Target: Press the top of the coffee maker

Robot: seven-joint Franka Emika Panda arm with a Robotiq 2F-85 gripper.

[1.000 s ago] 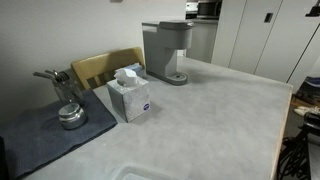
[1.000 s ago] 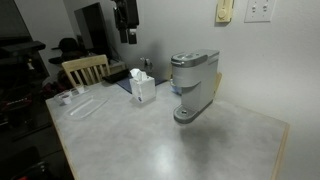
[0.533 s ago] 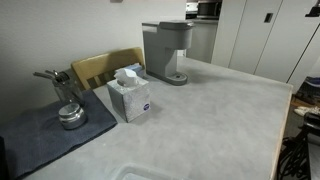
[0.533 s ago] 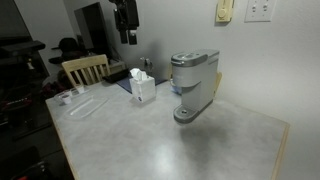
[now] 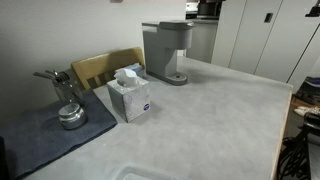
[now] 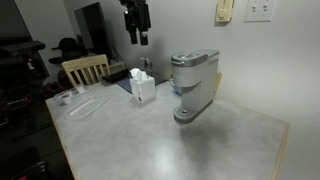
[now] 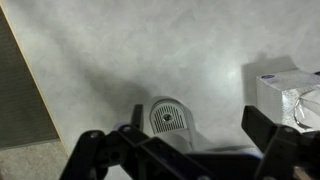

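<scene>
Two things matter for this press: lining up, then coming down gently. Our pincer (image 6: 140,40) hangs high over the tabletop (image 6: 150,140), fingers spread wide and holding nothing. The coffee maker (image 6: 193,85) stands beside the tissue box (image 6: 142,88), well below the pincer. In the wrist view, its round drip base (image 7: 168,118) shows between the fingers. We judge it best to centre over the grey flat top, descend straight and push lightly, so the machine neither tips nor slides.
</scene>
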